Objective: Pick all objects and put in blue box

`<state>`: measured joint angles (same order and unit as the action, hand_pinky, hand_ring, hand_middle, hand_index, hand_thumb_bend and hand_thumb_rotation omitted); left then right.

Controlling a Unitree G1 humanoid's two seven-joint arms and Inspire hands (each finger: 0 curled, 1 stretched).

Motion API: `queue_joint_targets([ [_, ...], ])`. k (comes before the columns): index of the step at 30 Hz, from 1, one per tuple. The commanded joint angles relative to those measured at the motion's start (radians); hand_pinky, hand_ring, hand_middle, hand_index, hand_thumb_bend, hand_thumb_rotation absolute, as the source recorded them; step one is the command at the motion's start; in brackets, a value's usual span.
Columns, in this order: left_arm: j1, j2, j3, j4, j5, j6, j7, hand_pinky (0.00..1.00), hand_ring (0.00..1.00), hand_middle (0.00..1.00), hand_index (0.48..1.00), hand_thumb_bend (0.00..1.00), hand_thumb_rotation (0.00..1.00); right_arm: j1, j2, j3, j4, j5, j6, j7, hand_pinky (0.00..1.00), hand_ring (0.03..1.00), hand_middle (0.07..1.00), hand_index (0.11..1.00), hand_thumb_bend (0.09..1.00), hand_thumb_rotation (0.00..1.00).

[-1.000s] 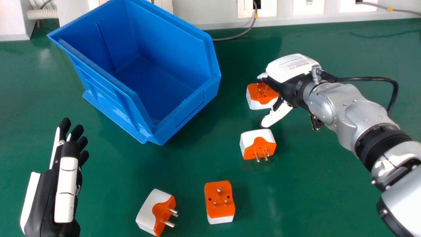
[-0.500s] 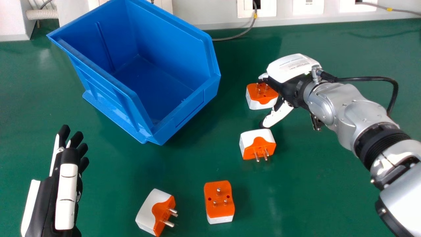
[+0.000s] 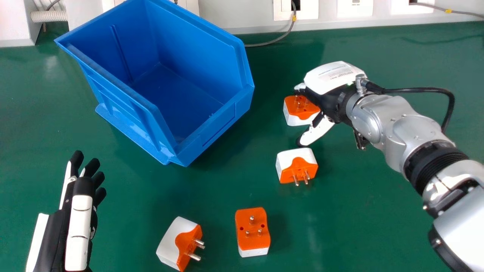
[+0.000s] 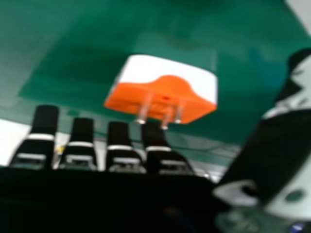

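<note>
My right hand [image 3: 332,87] is open over the far orange-and-white adapter [image 3: 301,109], which lies between its fingers and thumb and is partly covered. In the right hand view the adapter [image 4: 163,92] stands clear of the thumb, its pins close to the fingertips of the open hand [image 4: 119,145]. Another adapter [image 3: 297,166] rests just nearer than the thumb. Two more lie near the front: one on its side [image 3: 179,243], one with pins up [image 3: 252,230]. The blue box [image 3: 211,132] has a bare floor. My left hand [image 3: 77,219] is open above the table at the left.
Green table [image 3: 355,226] underlies everything. Along the back runs a pale wall strip with sockets [image 3: 295,10] and a grey cable [image 3: 270,40]. A ribbed hose [image 3: 49,16] sits at the back left. The box's raised walls stand between the two hands.
My left hand has drawn back toward the view's bottom edge and slightly right. The right hand has shifted very slightly left, staying over the far adapter. The adapters and box have not moved.
</note>
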<state>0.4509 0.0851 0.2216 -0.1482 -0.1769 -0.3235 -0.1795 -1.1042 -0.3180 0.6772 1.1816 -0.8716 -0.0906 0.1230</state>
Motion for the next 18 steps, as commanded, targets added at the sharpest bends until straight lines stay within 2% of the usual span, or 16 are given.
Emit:
queue_joint_targets([
  [1, 0.008, 0.003, 0.0, -0.027, 0.001, -0.026, -0.005, 0.96, 0.96, 0.97, 0.998, 0.7, 0.99, -0.07, -0.002, -0.02, 0.003, 0.014, 0.015, -0.016, 0.82, 0.916, 0.926, 0.891, 0.49, 0.5],
  [7, 0.013, 0.008, -0.002, -0.026, 0.0, -0.034, -0.016, 0.97, 0.96, 0.97, 0.998, 0.69, 0.99, -0.067, 0.008, -0.025, 0.011, 0.012, 0.029, -0.039, 0.81, 0.917, 0.928, 0.899, 0.49, 0.5],
  [10, 0.012, 0.003, -0.003, -0.012, 0.0, -0.045, -0.02, 0.98, 0.97, 0.97, 1.0, 0.69, 0.99, -0.062, 0.019, -0.021, 0.024, 0.01, 0.031, -0.053, 0.81, 0.918, 0.929, 0.902, 0.491, 0.5],
  [15, 0.016, -0.006, -0.013, -0.002, 0.01, -0.061, -0.016, 1.0, 0.97, 0.98, 1.0, 0.71, 0.99, -0.062, 0.027, -0.009, 0.045, 0.001, 0.021, -0.059, 0.81, 0.918, 0.929, 0.903, 0.489, 0.5],
  [18, 0.021, -0.01, -0.015, 0.002, 0.009, -0.072, -0.016, 1.0, 0.97, 0.98, 1.0, 0.71, 0.99, -0.065, 0.028, -0.002, 0.052, -0.003, 0.015, -0.053, 0.81, 0.917, 0.929, 0.903, 0.49, 0.5],
])
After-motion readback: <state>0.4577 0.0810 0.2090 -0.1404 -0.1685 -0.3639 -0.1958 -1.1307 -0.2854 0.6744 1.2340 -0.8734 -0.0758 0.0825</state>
